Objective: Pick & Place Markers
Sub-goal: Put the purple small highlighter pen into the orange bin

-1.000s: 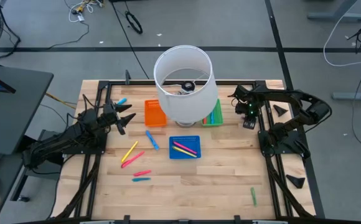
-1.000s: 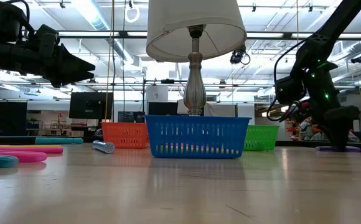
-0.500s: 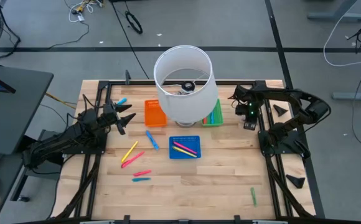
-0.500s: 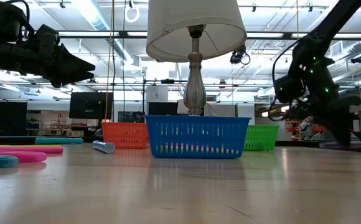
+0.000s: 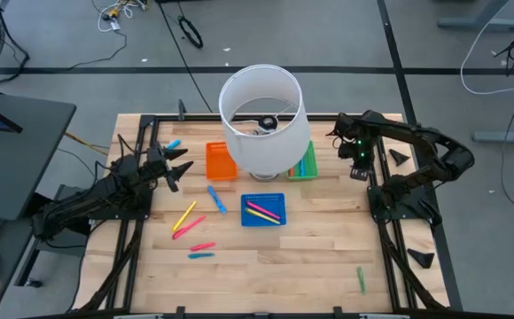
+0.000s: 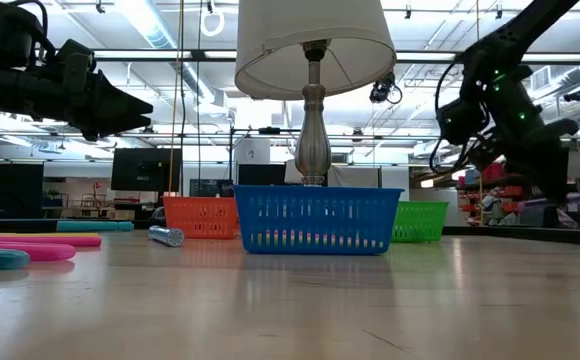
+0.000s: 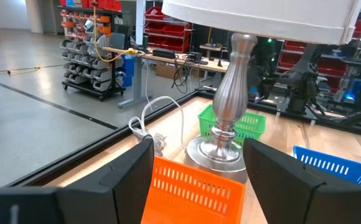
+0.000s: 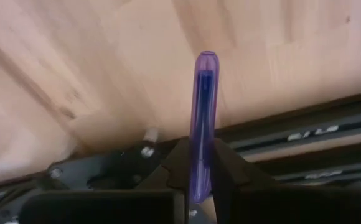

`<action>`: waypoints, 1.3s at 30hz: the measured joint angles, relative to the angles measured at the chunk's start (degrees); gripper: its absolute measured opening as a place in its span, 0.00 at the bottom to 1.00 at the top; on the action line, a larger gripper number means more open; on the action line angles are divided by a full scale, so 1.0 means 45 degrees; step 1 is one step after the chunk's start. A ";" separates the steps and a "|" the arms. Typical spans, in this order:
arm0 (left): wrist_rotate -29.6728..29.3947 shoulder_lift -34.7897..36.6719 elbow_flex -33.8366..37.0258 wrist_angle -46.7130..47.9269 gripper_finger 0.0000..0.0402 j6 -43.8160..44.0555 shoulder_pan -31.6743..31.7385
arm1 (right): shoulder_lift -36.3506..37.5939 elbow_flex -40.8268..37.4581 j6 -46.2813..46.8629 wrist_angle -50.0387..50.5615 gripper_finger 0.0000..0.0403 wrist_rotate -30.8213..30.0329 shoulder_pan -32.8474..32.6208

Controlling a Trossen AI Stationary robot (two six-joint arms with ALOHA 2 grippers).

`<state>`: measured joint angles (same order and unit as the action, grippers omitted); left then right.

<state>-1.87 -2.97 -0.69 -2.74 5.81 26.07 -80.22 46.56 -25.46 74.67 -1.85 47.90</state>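
Purple and translucent, the marker (image 8: pixel 203 118) in the right claw (image 8: pixel 199 165) is pinched near one end between the two dark fingers, most of its length sticking out past them over the wooden surface (image 5: pixel 310 244) at the far right corner, just beside the green tray (image 5: pixel 305 165). The left claw (image 5: pixel 174 166) hangs released and waiting above the left side, near the orange tray (image 5: pixel 220 160). Other markers lie loose on the surface: a blue one (image 5: pixel 216 198), a yellow one (image 5: pixel 184 214), pink ones (image 5: pixel 195 236) with a teal one just beside them, a green one (image 5: pixel 360 278) alone toward the near right, and a light-blue one (image 5: pixel 171 143) at the far left. A few rest inside the blue tray (image 5: pixel 263 211). My worry is the grip: held so close to its end, the marker could pivot or slip out if the arm swings sharply, and it would roll toward the frame rail. The lamp (image 5: pixel 261 120) stands between the trays with its wide shade overhanging the green tray, so a careless path toward any tray risks clipping the shade or tipping the lamp. A drop from too high may also bounce the marker out over the low tray wall.
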 joint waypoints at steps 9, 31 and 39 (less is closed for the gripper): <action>0.0000 0.0003 0.0005 0.0000 0.63 -0.0002 0.0000 | 0.0423 0.0337 0.1257 0.1428 0.08 0.0727 -0.2011; -0.0001 0.0002 0.0002 0.0000 0.63 -0.0001 0.0001 | 0.0422 0.0779 0.7773 0.2381 0.08 0.5900 -0.9077; 0.0000 0.0003 0.0000 0.0000 0.63 -0.0002 0.0000 | 0.0422 0.0779 1.0654 0.0589 0.08 0.7311 -1.1749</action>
<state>-1.87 -2.96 -0.69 -2.74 5.80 26.06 -78.32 50.06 22.48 77.32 31.05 -4.97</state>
